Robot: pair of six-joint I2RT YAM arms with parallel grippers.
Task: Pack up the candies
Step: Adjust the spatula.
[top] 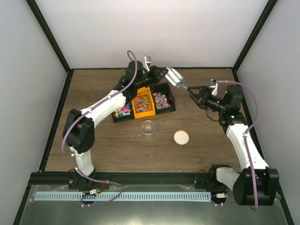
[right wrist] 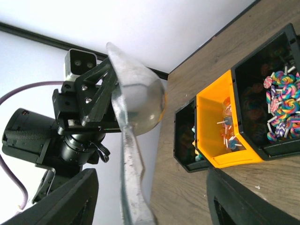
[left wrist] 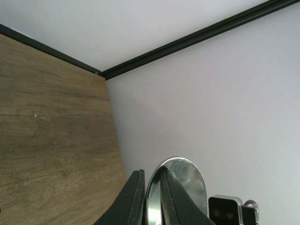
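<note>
The candies lie in a row of bins: bright small ones [top: 123, 111] in the left black bin, some in the orange bin [top: 144, 104], swirled stick ones [top: 161, 99] in the right black bin, which also show in the right wrist view [right wrist: 281, 89]. My left gripper [top: 161, 72] is shut on the bowl of a metal scoop [top: 176, 77], held in the air above the bins' far right corner. In the left wrist view the fingers [left wrist: 133, 199] pinch the scoop's rim [left wrist: 185, 178]. My right gripper [top: 193, 93] is open, its jaws wide on either side of the scoop's handle [right wrist: 131, 173].
A clear round jar [top: 148, 127] stands open in front of the bins. A cream round lid [top: 181, 137] lies flat to its right. White walls with black frame bars enclose the wooden table [top: 93, 150].
</note>
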